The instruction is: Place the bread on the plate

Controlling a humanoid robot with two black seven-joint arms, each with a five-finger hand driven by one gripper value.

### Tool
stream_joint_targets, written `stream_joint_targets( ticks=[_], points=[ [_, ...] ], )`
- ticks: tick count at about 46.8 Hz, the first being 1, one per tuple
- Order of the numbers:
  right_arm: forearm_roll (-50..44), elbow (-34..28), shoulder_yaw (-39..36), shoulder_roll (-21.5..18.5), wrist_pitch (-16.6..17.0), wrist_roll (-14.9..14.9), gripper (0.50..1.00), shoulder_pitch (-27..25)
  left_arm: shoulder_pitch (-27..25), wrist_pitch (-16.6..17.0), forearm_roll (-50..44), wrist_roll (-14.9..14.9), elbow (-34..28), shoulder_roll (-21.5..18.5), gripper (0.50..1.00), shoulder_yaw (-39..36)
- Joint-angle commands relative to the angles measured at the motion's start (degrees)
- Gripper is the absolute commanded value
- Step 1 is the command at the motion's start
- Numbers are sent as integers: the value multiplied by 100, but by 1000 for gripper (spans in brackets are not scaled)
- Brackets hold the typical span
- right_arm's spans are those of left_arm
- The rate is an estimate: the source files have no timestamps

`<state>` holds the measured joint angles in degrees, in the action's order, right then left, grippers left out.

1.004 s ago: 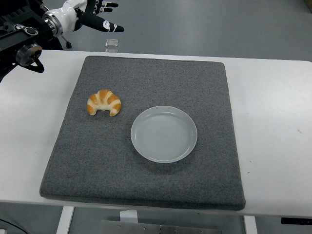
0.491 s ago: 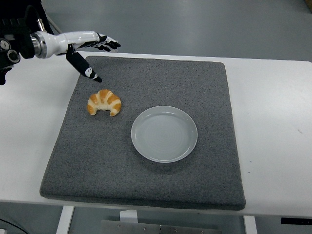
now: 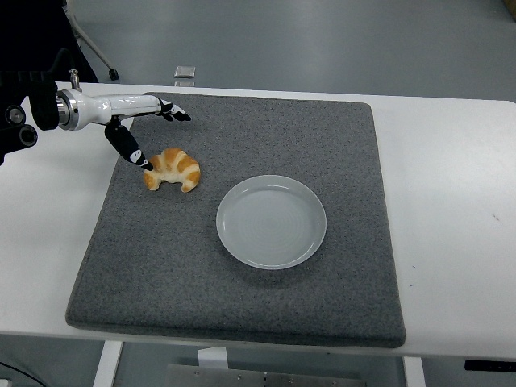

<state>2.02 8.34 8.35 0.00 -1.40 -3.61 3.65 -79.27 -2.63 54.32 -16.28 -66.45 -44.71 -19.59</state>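
Note:
A golden croissant (image 3: pixel 173 169) lies on the left part of a grey mat (image 3: pixel 242 282). An empty white plate (image 3: pixel 271 222) sits on the mat to its right, apart from it. My left hand (image 3: pixel 153 133) reaches in from the left edge, open, fingers spread. Its thumb tip (image 3: pixel 145 164) is at the croissant's left end and the other fingers (image 3: pixel 173 113) hang above and behind it. The hand holds nothing. The right arm is out of view.
The mat covers most of the white table (image 3: pixel 451 210). A small clear object (image 3: pixel 185 72) lies on the floor beyond the table's far edge.
My left hand has come down and toward me from the far left corner to the croissant, thumb now at its left end. Croissant and plate have not moved.

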Motion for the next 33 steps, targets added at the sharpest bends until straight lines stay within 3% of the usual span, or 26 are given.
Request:
stream_joint_targets(
  ticks=[1, 26, 33],
  points=[
    [0, 1, 0, 0, -1, 1, 930, 4, 130, 113, 0, 2, 0, 15, 988, -1],
    [0, 1, 0, 0, -1, 1, 932, 4, 561, 781, 9, 11, 255, 445, 975, -10],
    [0, 1, 0, 0, -1, 1, 932, 4, 597, 799, 9, 11, 325, 533, 966, -10]
  ],
)
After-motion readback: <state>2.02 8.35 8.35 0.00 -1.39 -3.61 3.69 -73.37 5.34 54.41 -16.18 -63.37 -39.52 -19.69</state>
